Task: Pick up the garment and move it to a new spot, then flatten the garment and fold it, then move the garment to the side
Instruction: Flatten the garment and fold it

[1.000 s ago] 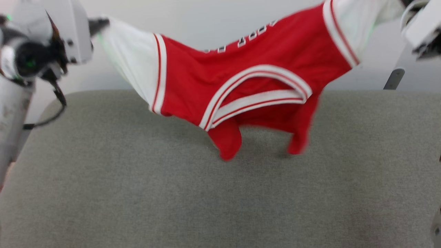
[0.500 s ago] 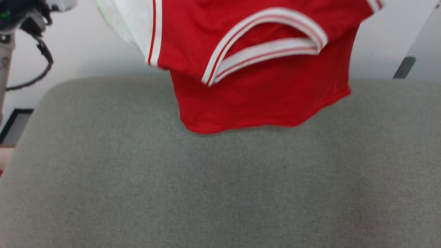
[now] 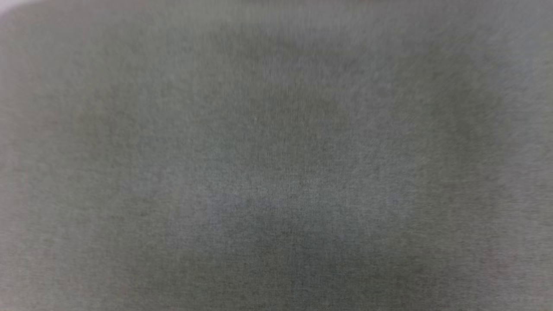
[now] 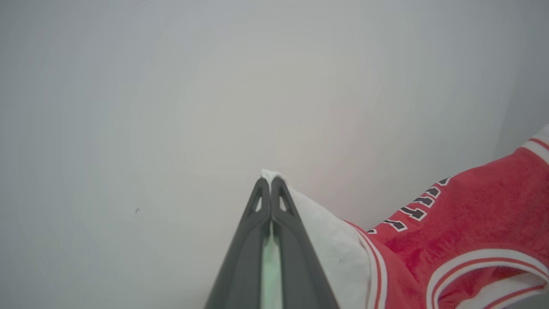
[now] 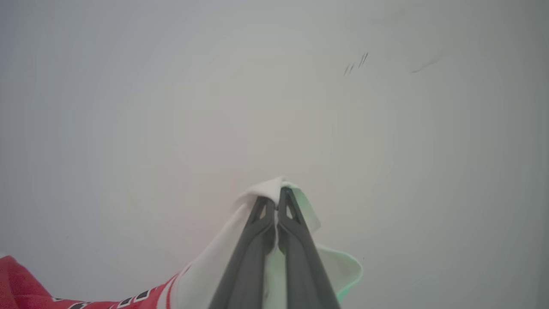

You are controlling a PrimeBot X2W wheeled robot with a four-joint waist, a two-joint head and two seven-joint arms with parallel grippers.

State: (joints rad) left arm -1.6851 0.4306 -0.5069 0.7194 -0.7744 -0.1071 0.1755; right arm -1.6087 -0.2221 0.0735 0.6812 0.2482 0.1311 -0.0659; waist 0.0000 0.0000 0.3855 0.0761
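Hanging aloft, the garment is clamped at its sleeves by the left gripper and right gripper — flattening and folding are left undone.

The left gripper and the right gripper each have both fingers pressed together, pinching the garment.

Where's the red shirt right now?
In both wrist views, the shirt stretches between the claws: the left claw pinches one white sleeve, the right claw the other, pale wall behind.
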